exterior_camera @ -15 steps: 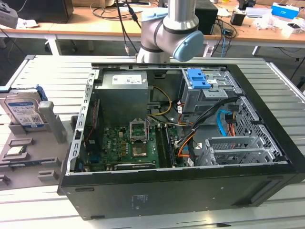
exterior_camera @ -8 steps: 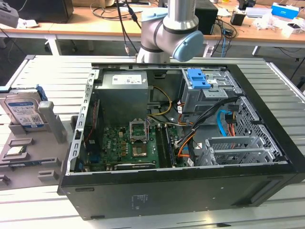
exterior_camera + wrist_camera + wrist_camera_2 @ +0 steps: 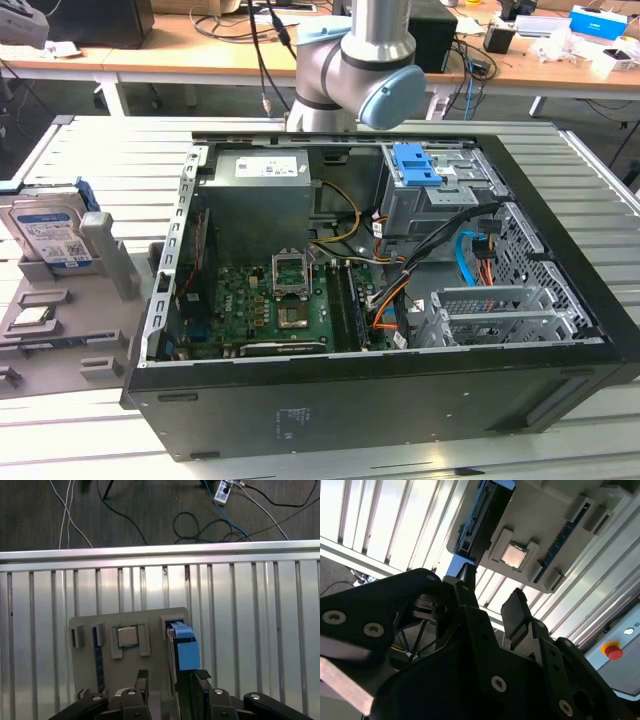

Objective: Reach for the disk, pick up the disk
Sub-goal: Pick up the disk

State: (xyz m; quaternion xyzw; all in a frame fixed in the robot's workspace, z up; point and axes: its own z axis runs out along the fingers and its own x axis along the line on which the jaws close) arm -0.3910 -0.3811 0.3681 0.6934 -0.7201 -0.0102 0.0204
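The disk stands on edge in a grey holder on the slatted table, at the exterior view's left. It is silver with a white-and-blue label and a blue rail. In the first wrist view the disk shows edge-on with its blue rail uppermost. My gripper hangs open over the holder, apart from the disk, with nothing between its black fingers. In the second wrist view the gripper is short of the disk.
A small square processor chip lies in a pocket of the holder beside the disk. The open computer case stands at the holder's side, with a blue latch piece inside. Cables run on the floor beyond the table edge. A red button sits nearby.
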